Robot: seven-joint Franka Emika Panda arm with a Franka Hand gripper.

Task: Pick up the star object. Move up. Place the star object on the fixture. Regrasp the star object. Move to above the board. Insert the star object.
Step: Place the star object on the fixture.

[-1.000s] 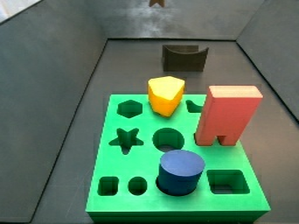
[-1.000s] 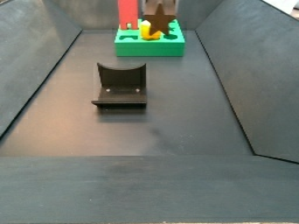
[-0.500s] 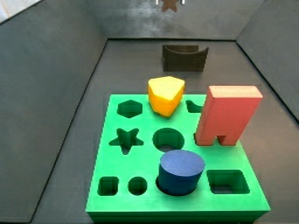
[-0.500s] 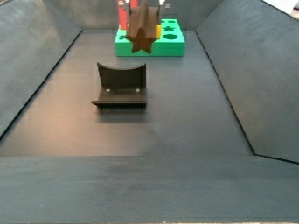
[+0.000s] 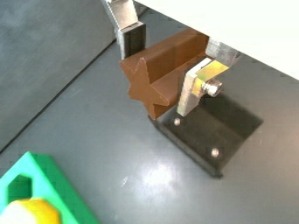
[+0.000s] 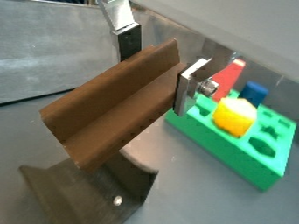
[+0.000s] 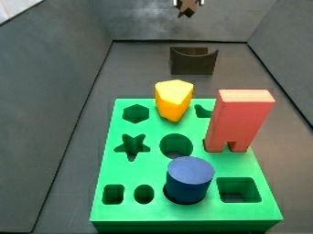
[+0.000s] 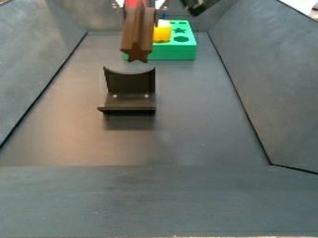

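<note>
My gripper (image 5: 163, 66) is shut on the brown star object (image 5: 158, 74), a long star-section bar, and holds it just above the fixture (image 5: 216, 131). In a side view the star object (image 8: 136, 35) hangs tilted over the fixture (image 8: 126, 91), its lower end close to the bracket's top. In a wrist view the bar (image 6: 111, 114) slants down toward the fixture (image 6: 100, 188). The green board (image 7: 184, 164) has an empty star-shaped hole (image 7: 132, 144). The gripper (image 7: 186, 5) shows only at the frame's upper edge in a side view.
On the board stand a yellow pentagon piece (image 7: 174, 99), a red block (image 7: 239, 119) and a blue cylinder (image 7: 188, 179). The board also shows far back in a side view (image 8: 172, 42). Grey walls enclose the dark floor (image 8: 162, 139).
My gripper has carried the star object away from the board toward the fixture and lower; it now hangs right over the bracket.
</note>
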